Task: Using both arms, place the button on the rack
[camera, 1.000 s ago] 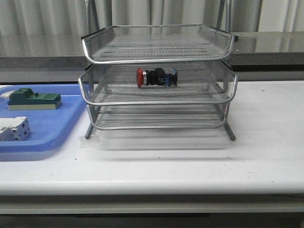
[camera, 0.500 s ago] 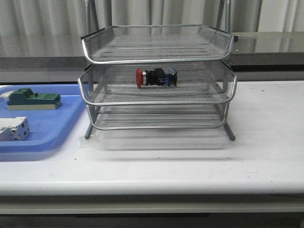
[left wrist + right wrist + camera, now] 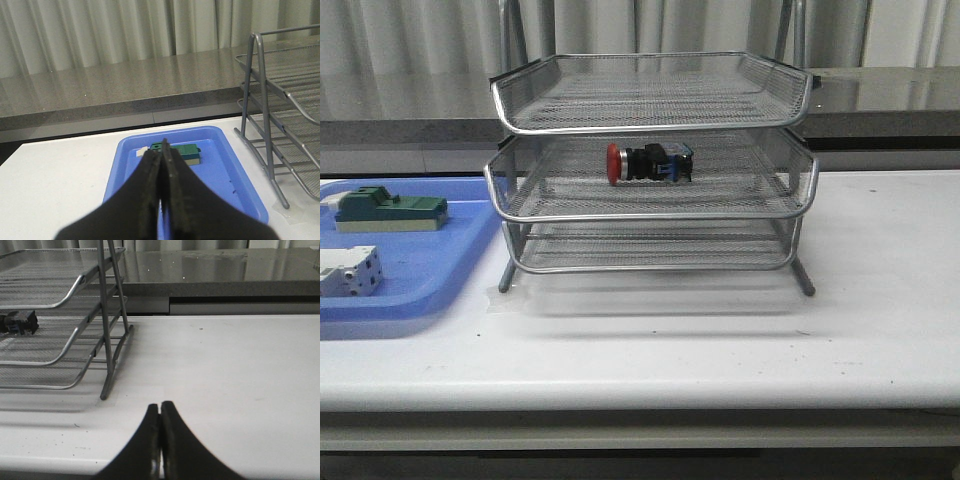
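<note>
Presently I find the red-capped, black-bodied push button (image 3: 650, 163) lying sideways on the middle tier of the silver wire-mesh rack (image 3: 651, 216). Left gripper (image 3: 163, 150) and right gripper (image 3: 160, 407) each have fingers pressed together, holding nothing, both clear of the rack.

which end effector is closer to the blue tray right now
Left. The left end effector, shut, is held back in front of the blue tray; the right end effector, also shut, is held back short of the table, facing the bare part right of the rack.
</note>
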`<state>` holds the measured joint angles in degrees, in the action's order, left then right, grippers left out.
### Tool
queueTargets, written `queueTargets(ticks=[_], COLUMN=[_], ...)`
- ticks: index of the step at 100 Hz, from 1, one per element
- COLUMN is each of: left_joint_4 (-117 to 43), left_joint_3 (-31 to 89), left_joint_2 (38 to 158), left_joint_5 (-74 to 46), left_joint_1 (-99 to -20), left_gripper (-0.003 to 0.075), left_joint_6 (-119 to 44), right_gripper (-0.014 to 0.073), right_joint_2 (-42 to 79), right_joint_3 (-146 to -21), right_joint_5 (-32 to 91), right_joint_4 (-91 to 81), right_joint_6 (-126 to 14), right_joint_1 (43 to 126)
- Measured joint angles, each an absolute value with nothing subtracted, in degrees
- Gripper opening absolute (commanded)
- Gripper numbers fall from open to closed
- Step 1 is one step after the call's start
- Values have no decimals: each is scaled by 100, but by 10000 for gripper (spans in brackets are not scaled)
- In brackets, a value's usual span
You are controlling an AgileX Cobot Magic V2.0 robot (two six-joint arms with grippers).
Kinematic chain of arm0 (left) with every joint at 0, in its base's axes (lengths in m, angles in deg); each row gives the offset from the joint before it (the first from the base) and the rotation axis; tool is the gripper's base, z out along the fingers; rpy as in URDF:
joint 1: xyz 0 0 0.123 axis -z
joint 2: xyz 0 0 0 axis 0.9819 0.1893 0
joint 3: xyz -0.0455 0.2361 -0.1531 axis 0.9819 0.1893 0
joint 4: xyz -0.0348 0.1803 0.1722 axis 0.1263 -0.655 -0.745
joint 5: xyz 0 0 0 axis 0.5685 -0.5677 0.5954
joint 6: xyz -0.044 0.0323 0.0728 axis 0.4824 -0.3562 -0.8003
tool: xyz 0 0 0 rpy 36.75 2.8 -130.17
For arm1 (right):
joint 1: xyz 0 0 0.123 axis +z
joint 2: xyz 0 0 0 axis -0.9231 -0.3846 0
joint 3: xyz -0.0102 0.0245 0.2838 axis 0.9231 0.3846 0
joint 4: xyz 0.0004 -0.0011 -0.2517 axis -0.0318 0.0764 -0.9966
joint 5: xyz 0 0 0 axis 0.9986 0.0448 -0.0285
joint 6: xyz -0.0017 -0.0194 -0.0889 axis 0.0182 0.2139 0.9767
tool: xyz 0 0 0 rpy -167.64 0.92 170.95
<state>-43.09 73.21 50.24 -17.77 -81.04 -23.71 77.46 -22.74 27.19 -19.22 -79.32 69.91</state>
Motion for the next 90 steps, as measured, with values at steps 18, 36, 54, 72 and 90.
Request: queueTargets(ticks=[18,36,54,72,90], left_joint_4=[-4309,-4309,-4309,-4309,-4309], left_joint_3=[7321,7321,7321,7321,7321], left_joint_2=[5024,5024,5024,5024,5024], left_joint_5=[-1777,-1777,-1777,-1777,-1777], left_joint_1=[-8104,-8104,-8104,-8104,-8104], left_gripper=[-20,-20,-20,-20,-20], left_joint_6=[-2371,-2371,-2371,-2371,-2371], right_gripper=[-60,-60,-60,-60,-60], right_joint_2=[7746,7746,7746,7746,7746], right_joint_3=[-2135,-2135,-2135,-2135,-2135], right_joint_5=[2540,2454,2454,2454,2454], right_joint_4=[-1911,-1903,-1899,-1890,-1890], right_joint_6=[-7946,-7946,-7946,-7946,-7950], right_joint_1=[6991,6991,6991,6991,6991])
